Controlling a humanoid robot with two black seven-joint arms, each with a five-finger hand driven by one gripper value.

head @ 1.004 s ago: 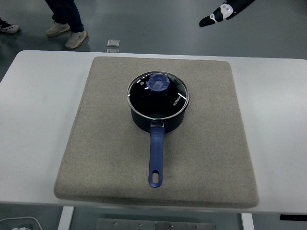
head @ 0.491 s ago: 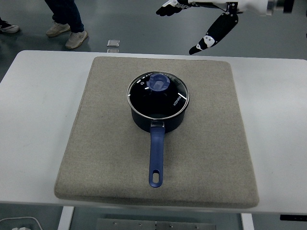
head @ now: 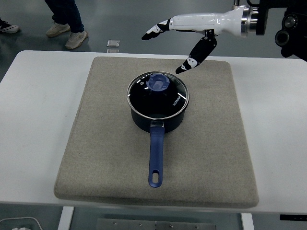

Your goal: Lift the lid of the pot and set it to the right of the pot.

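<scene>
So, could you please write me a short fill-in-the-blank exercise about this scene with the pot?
1. The glass lid with the blue knob sits ___ the dark blue saucepan.
2. The saucepan stands on a beige ___ mat.
3. The white and black right hand holds ___.
4. The saucepan's blue handle points toward the table's ___ edge.

Missing words: on; felt; nothing; near

the pot [head: 157, 117] was dark navy, and its long handle [head: 156, 155] was a brighter blue. the lid [head: 158, 94] was clear glass with a silver rim, a blue knob [head: 158, 82] and small white lettering. the mat [head: 158, 129] under it was plain beige-grey, and the table [head: 38, 115] was white. the right hand [head: 184, 36] was white with black fingertips, on a black and silver wrist. the floor [head: 124, 24] was grey. a person's trousers [head: 64, 10] were dark blue and the shoes [head: 67, 33] were beige.
</scene>
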